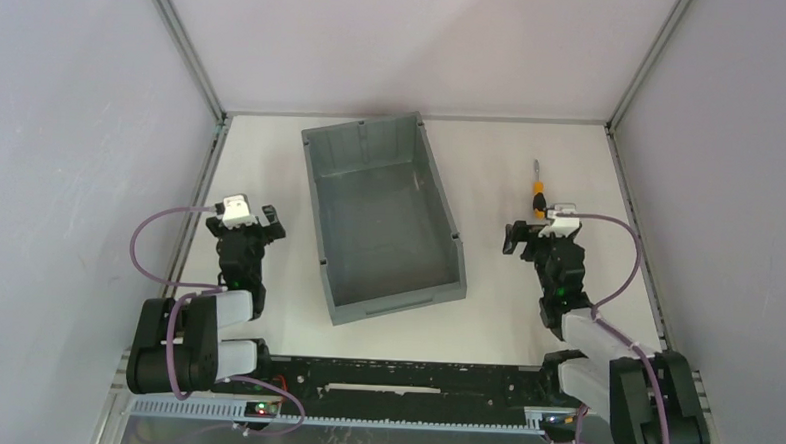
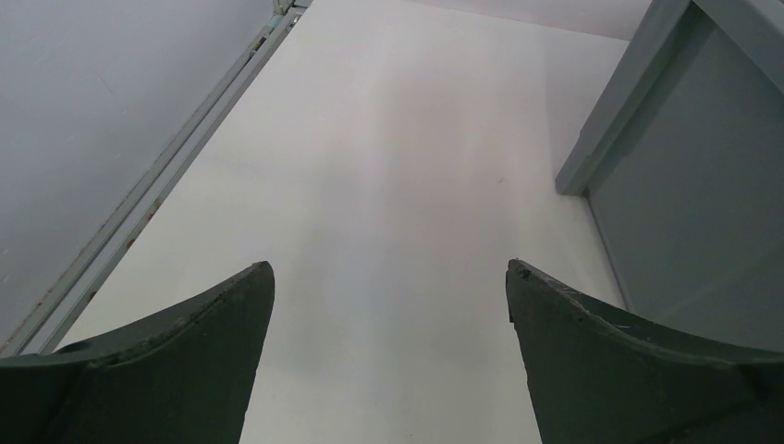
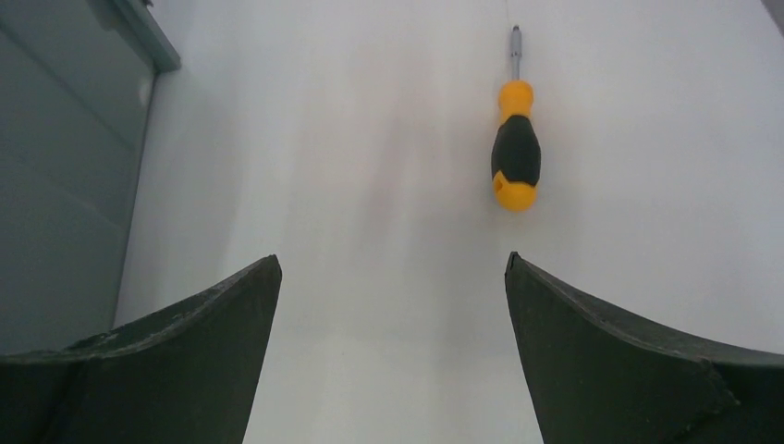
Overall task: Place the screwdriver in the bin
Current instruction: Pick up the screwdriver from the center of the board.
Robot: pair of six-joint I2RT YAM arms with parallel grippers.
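The screwdriver [image 1: 537,191] lies on the white table right of the bin, its black and orange-yellow handle toward me and its thin silver shaft pointing away; in the right wrist view it [image 3: 515,155] lies ahead and slightly right of the fingers. The grey bin [image 1: 381,217] stands in the middle of the table, empty, its lower cut-away end nearest me. My right gripper [image 1: 541,228] is open and empty, just short of the handle; it also shows in the right wrist view [image 3: 392,268]. My left gripper [image 1: 251,218] is open and empty, left of the bin; it also shows in the left wrist view [image 2: 389,270].
The bin's outer wall [image 2: 684,176] stands close on the left gripper's right, and its wall [image 3: 65,166] on the right gripper's left. Metal frame rails [image 1: 195,203] and grey enclosure walls border the table on the left, right and back. A black rail [image 1: 402,383] carries the arm bases along the near edge.
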